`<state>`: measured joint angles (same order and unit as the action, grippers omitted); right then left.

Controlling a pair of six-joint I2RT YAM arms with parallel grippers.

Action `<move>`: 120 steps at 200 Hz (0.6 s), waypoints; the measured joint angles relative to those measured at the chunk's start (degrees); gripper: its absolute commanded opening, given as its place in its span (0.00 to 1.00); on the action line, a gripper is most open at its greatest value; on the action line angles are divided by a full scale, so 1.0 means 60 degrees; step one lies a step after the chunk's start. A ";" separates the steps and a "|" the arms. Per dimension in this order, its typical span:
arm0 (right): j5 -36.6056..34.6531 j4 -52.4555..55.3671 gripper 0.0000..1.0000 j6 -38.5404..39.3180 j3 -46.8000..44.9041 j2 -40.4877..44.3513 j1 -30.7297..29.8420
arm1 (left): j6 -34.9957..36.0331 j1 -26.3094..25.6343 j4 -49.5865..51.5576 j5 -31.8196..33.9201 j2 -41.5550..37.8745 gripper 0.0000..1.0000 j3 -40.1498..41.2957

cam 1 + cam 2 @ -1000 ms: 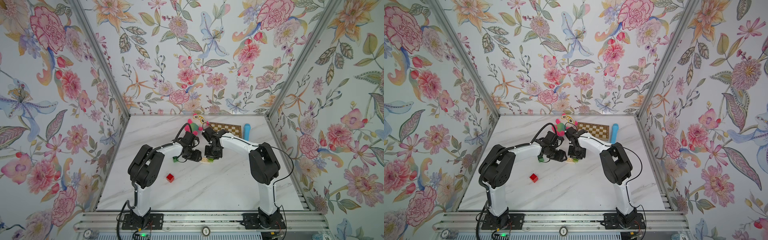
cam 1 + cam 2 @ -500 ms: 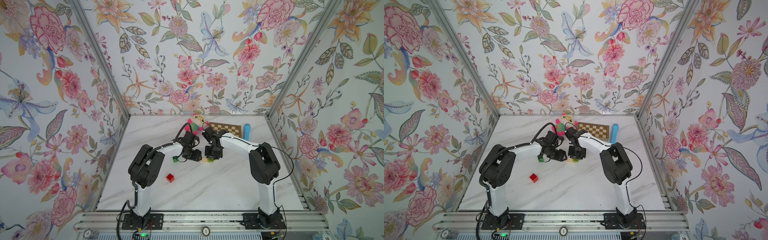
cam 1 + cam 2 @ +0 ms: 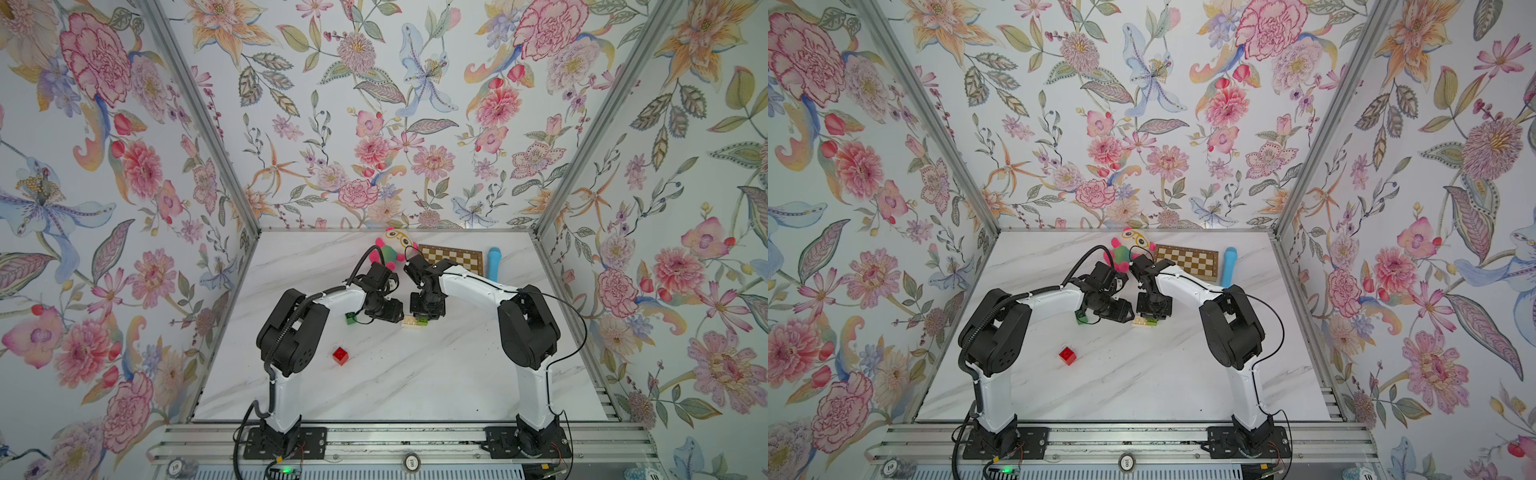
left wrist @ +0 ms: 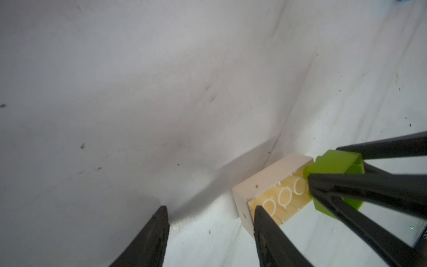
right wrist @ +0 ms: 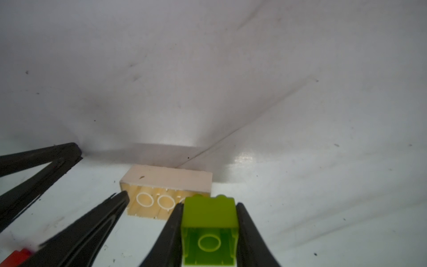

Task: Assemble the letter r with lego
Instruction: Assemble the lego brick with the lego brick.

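Nothing has moved; right gripper (image 5: pixel 209 207) still pinches lime brick (image 5: pixel 209 222).

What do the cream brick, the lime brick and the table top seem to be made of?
Cream brick: likely moulded plastic, matt; hollow underside with round tubes.
Lime brick: likely plastic too, smooth and slightly translucent; light shows through its hollow end.
Table top: glossy marble-look surface with grey veins and reflections; real stone or printed laminate, I cannot tell.

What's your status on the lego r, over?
Right claw shut on lime brick, studs at white brick's underside. Left claw open, one finger at white brick's far end. Loose aside: green brick, red brick. Nothing blocking.
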<state>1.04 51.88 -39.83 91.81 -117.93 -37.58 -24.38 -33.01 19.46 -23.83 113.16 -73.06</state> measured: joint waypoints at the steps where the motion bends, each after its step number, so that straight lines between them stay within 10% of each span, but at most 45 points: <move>1: 0.0000 0.0000 0.29 0.0000 0.0000 0.0000 0.0000 | 0.0000 0.0000 0.0000 0.0000 -0.0004 0.61 0.0000; 120: -0.0208 0.0033 0.29 -0.0004 0.0025 -0.0098 -0.0142 | -0.0004 0.0000 -0.0127 -0.0102 -0.0029 0.60 0.0113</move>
<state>-0.21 52.07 -39.86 91.96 -118.52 -38.44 -24.40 -33.01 18.70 -24.45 112.99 -72.38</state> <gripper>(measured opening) 0.335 0.605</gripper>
